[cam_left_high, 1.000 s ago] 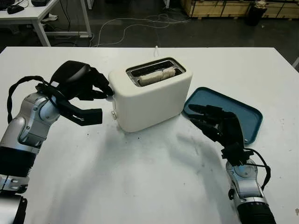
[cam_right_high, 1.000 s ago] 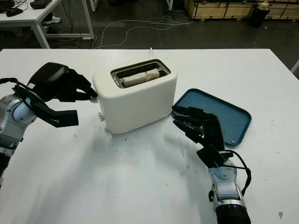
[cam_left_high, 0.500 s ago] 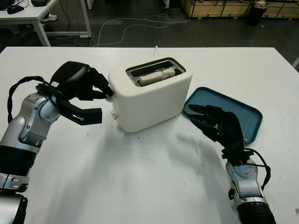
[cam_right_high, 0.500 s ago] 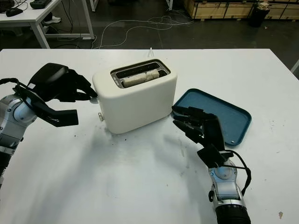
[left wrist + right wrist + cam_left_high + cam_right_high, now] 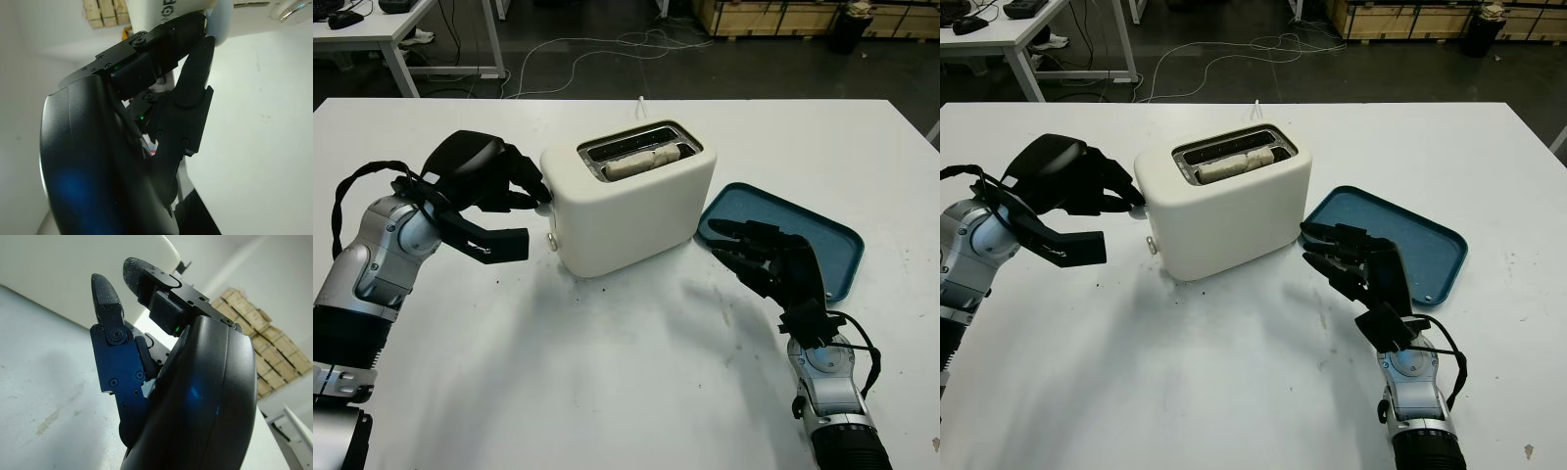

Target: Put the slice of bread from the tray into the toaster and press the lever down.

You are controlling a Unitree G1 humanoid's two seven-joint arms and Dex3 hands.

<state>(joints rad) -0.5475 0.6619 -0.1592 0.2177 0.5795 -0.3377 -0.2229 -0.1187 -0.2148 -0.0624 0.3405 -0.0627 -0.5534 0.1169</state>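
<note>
A white toaster (image 5: 631, 211) stands mid-table with the slice of bread (image 5: 641, 163) lying in its slot. My left hand (image 5: 530, 221) is at the toaster's left end. Its curled fingers (image 5: 193, 78) touch the white lever (image 5: 544, 205) from above, and the thumb sticks out below, apart from it. A small knob (image 5: 551, 238) sits under the lever. The blue tray (image 5: 822, 240) lies to the right of the toaster. My right hand (image 5: 749, 255) is open, hovering over the table at the tray's near left edge, holding nothing.
The toaster's white cable (image 5: 639, 101) runs off the far table edge. Beyond it are a dark floor with loose cables, another white table (image 5: 372, 29) at back left and wooden pallets (image 5: 783, 15) at back right. Bare white tabletop lies in front.
The bread sits slightly lower in the slot than a second ago. Both hands have kept their places.
</note>
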